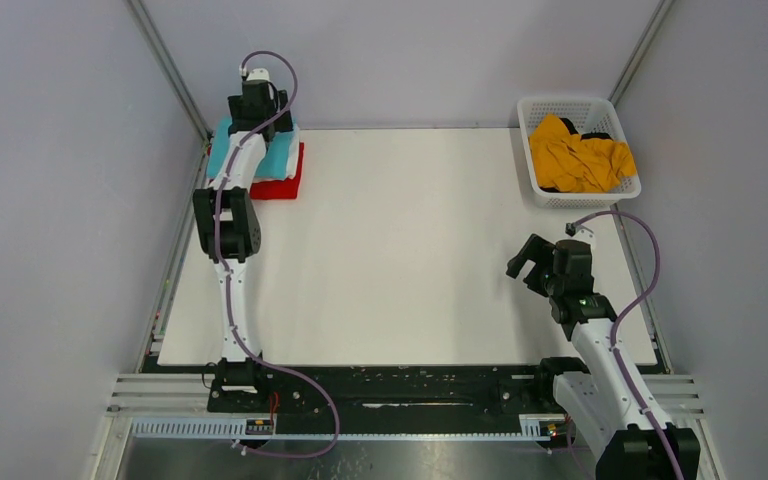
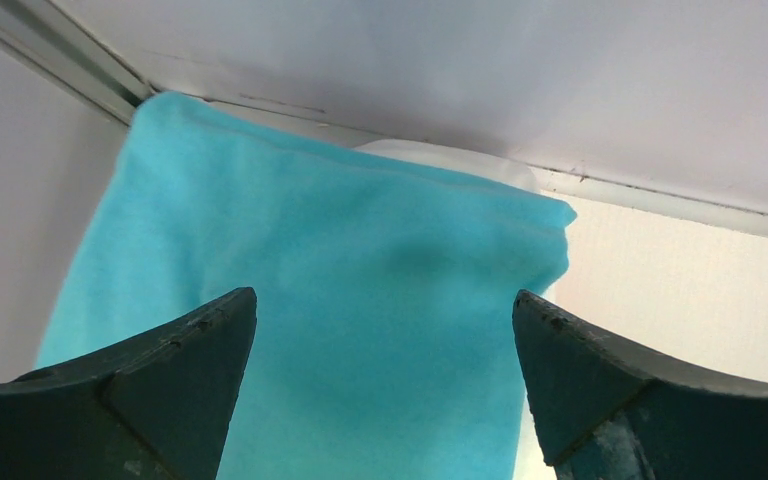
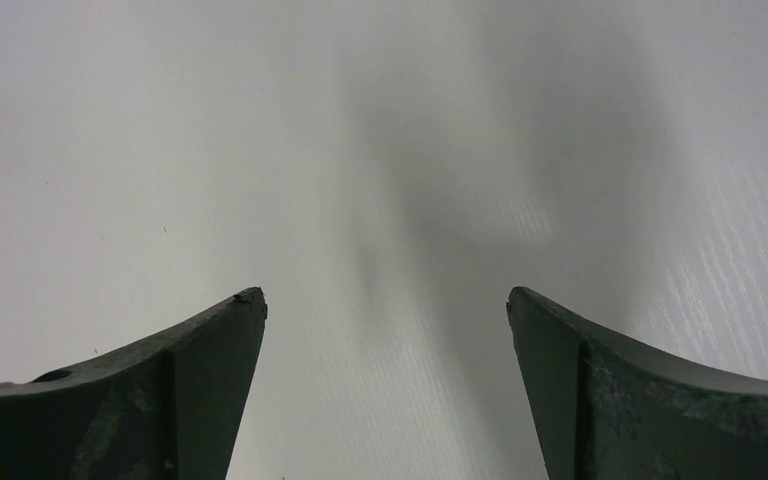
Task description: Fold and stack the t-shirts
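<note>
White table (image 1: 410, 250): left arm (image 1: 228, 235) outstretched, left claw (image 2: 384, 296) spread over turquoise t-shirt (image 2: 310, 230); right claw (image 3: 385, 294) spread, hovering

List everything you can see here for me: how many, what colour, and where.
folded turquoise cloth t-shirt: one, turquoise, top of the stack at the table's far-left corner
folded white cloth t-shirt: one, white, in the stack under the turquoise one
folded red cloth t-shirt: one, red, bottom of the stack
crumpled mustard yellow cloth t-shirt: one, yellow, inside the basket
white plastic lattice basket: one, white, far-right corner
dark item: one, black, mostly hidden under the yellow shirt
flat white table: one, white
left claw: one, dark, open above the stack
right claw: one, dark, open over bare table
</note>
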